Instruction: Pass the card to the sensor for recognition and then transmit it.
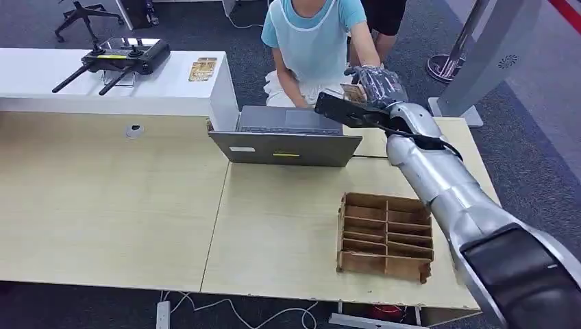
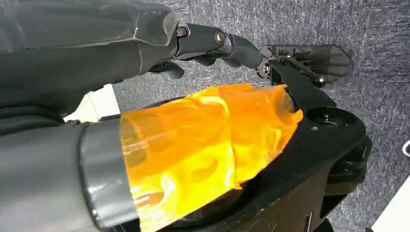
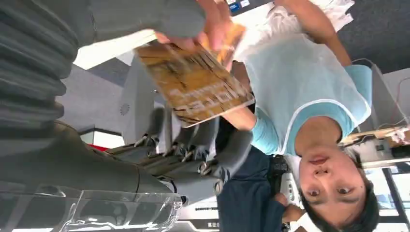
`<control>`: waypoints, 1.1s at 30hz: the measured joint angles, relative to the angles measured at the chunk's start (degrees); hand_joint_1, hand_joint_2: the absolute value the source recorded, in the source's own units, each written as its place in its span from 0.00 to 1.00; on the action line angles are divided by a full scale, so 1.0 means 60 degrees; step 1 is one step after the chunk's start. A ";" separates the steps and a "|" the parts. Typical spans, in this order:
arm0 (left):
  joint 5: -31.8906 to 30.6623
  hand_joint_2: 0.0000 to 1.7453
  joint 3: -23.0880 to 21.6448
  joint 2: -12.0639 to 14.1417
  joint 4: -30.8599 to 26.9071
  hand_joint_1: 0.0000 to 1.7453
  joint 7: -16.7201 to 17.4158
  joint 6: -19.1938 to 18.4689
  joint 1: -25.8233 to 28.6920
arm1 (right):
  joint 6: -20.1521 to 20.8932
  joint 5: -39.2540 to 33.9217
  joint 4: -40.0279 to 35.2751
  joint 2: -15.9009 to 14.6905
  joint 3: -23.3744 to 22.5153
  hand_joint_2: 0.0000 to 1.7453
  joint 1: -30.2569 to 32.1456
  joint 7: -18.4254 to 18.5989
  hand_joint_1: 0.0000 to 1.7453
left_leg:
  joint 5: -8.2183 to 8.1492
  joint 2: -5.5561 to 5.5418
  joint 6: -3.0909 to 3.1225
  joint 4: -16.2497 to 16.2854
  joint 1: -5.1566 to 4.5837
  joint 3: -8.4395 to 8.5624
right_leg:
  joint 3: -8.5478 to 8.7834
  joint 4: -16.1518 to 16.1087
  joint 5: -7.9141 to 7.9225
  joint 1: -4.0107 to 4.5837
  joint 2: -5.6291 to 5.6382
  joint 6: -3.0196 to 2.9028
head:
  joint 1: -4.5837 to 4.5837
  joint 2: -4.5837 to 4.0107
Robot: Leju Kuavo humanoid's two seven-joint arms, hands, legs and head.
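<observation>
The right hand (image 1: 375,83) holds up a card (image 3: 197,83) past the laptop (image 1: 288,137). The card is brown and gold with pale letters. A person's fingers (image 3: 212,29) pinch it too.

Right hand (image 1: 379,83) raised beyond the counter (image 1: 109,205) far edge, card (image 1: 353,92) between its fingers (image 3: 193,145), person (image 1: 312,34) just behind them, laptop (image 1: 288,137) left of them, divided box (image 1: 385,236) nearer the robot.
</observation>
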 joint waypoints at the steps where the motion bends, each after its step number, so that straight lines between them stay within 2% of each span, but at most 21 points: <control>1: -0.0007 0.00 0.0000 -0.0004 0.0000 0.00 0.0026 0.0019 0.0003 | -0.0063 -0.0004 0.0004 -0.0026 0.0000 1.00 0.0000 0.0037 0.00 | 0.0000 0.0000 0.0000 0.0000 0.0000 0.0000 | 0.0000 0.0000 0.0000 0.0000 0.0000 0.0000 | 0.0000 0.0000; 6: 0.0196 0.00 0.0000 -0.0044 0.0000 0.00 -0.0291 0.0120 0.0015 | -0.0598 -0.0025 -0.0174 -0.0357 -0.0054 1.00 0.0021 0.0058 0.00 | 0.0000 -0.0002 0.0000 0.0000 -0.0001 -0.0002 | 0.0000 -0.0001 0.0000 -0.0001 -0.0004 0.0000 | 0.0000 0.0000; 10: 0.0382 0.00 0.0007 -0.0062 0.0000 0.00 -0.0378 0.0219 0.0007 | -0.1021 -0.0212 -0.0751 -0.0620 -0.0416 1.00 0.0105 0.0226 0.00 | 0.0000 -0.0001 0.0001 0.0001 -0.0001 -0.0001 | -0.0001 -0.0002 0.0000 -0.0001 -0.0002 0.0000 | 0.0000 0.0000; 14: 0.0579 0.00 0.0077 -0.0117 -0.0004 0.00 -0.0451 0.0241 0.0004 | -0.1148 -0.0456 -0.1396 -0.0846 -0.0809 1.00 0.0297 0.0343 0.00 | -0.0001 -0.0001 0.0000 0.0001 -0.0001 0.0000 | -0.0002 -0.0003 0.0000 -0.0001 0.0001 0.0000 | 0.0004 -0.0004; 18: 0.0586 0.00 0.0157 -0.0208 0.0000 0.00 -0.0561 0.0361 0.0010 | -0.1243 -0.1754 -0.2690 -0.1068 -0.1651 1.00 0.1142 0.0583 0.00 | -0.0003 -0.0006 0.0000 0.0001 0.0001 0.0002 | -0.0001 -0.0006 -0.0001 0.0000 -0.0008 0.0001 | 0.0000 -0.0004; 20: 0.0524 0.00 0.0160 -0.0270 -0.0003 0.00 -0.0568 0.0485 0.0024 | -0.1005 -0.2504 -0.3587 -0.1174 -0.2216 1.00 0.1842 0.0660 0.00 | -0.0004 -0.0020 0.0001 0.0001 0.0001 -0.0001 | -0.0001 -0.0008 -0.0005 0.0001 -0.0021 0.0003 | 0.0004 -0.0004; 22: 0.0601 0.00 0.0215 -0.0298 -0.0003 0.00 -0.0593 0.0514 0.0056 | -0.0458 -0.3475 -0.4561 -0.1380 -0.2763 1.00 0.2662 0.0526 0.00 | -0.0005 -0.0043 0.0003 0.0000 0.0003 -0.0004 | 0.0010 -0.0012 -0.0007 0.0003 -0.0043 0.0004 | 0.0003 0.0000; 26: 0.0645 0.00 0.0375 -0.0335 -0.0004 0.00 -0.0601 0.0587 0.0212 | 0.1116 -0.6466 -0.6979 -0.1691 -0.4063 1.00 0.5165 -0.0316 0.00 | -0.0022 -0.0081 0.0017 -0.0001 0.0001 -0.0016 | 0.0017 -0.0023 -0.0025 0.0002 -0.0071 0.0026 | 0.0000 0.0000; 28: 0.0641 0.00 0.0437 -0.0346 -0.0003 0.00 -0.0684 0.0594 0.0251 | 0.1590 -0.7570 -0.7949 -0.1730 -0.4646 1.00 0.6225 -0.0578 0.00 | -0.0025 -0.0079 0.0021 -0.0001 0.0000 -0.0022 | 0.0005 -0.0025 -0.0028 0.0000 -0.0070 0.0029 | -0.0008 0.0000; 30: 0.0634 0.00 0.0502 -0.0357 -0.0004 0.00 -0.0735 0.0598 0.0274 | 0.1843 -0.8267 -0.8737 -0.1785 -0.5130 1.00 0.7097 -0.0703 0.00 | -0.0033 -0.0079 0.0032 -0.0002 0.0000 -0.0031 | 0.0007 -0.0026 -0.0032 0.0001 -0.0073 0.0031 | -0.0004 -0.0004; 33: 0.0626 0.00 0.0558 -0.0353 -0.0004 0.00 -0.0750 0.0601 0.0291 | 0.1992 -0.8536 -0.9505 -0.1822 -0.5610 1.00 0.7826 -0.0772 0.00 | -0.0040 -0.0043 0.0023 -0.0003 -0.0001 -0.0023 | -0.0002 -0.0025 -0.0031 -0.0001 -0.0041 0.0030 | 0.0000 -0.0004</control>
